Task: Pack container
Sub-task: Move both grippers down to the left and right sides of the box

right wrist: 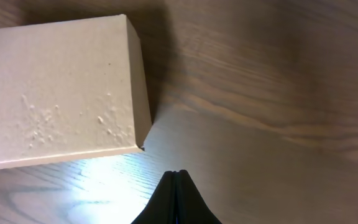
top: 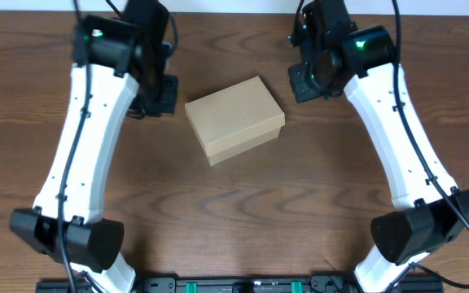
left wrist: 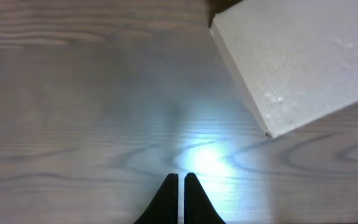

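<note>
The container (top: 235,118) is a tan cardboard box with its lid closed, lying on the wooden table between the two arms. Its corner shows at the upper right of the left wrist view (left wrist: 297,59) and at the upper left of the right wrist view (right wrist: 58,90). My left gripper (top: 159,96) hovers to the box's left; its fingers (left wrist: 180,179) are shut and hold nothing. My right gripper (top: 309,81) hovers to the box's right; its fingers (right wrist: 176,174) are shut and empty. Neither gripper touches the box.
The wooden table (top: 234,212) runs in front of the box. The arm bases stand at the front left (top: 67,236) and front right (top: 414,232). A light wall edge runs along the back.
</note>
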`<action>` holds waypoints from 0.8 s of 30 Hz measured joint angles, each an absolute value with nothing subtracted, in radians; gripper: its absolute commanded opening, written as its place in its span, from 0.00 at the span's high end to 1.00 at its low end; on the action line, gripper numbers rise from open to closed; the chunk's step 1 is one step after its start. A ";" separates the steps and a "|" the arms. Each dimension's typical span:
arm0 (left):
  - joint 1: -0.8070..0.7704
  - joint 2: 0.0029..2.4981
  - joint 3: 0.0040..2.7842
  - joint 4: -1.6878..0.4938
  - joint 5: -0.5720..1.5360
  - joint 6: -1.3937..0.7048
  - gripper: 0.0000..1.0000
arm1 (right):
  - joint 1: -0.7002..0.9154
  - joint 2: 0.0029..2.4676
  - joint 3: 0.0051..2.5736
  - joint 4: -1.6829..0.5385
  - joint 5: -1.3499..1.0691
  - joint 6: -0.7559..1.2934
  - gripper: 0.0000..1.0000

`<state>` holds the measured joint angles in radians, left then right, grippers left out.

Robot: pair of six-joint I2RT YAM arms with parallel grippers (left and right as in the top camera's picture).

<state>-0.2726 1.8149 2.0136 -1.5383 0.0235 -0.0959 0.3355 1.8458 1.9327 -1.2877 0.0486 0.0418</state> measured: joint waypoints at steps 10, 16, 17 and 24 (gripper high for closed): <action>-0.258 1.822 1.688 -1.239 0.062 -0.120 0.87 | 0.338 1.848 1.811 -1.232 0.039 0.045 0.99; -0.255 1.862 1.636 -1.107 0.107 -0.105 0.87 | 0.338 1.848 1.743 -1.197 0.020 0.053 0.99; -0.254 1.872 1.636 -1.088 0.120 -0.102 0.87 | 0.338 1.848 1.735 -1.192 0.018 0.054 0.99; -0.245 1.987 1.636 -1.055 0.198 -0.097 0.93 | 0.338 1.848 1.712 -1.180 0.015 0.065 0.99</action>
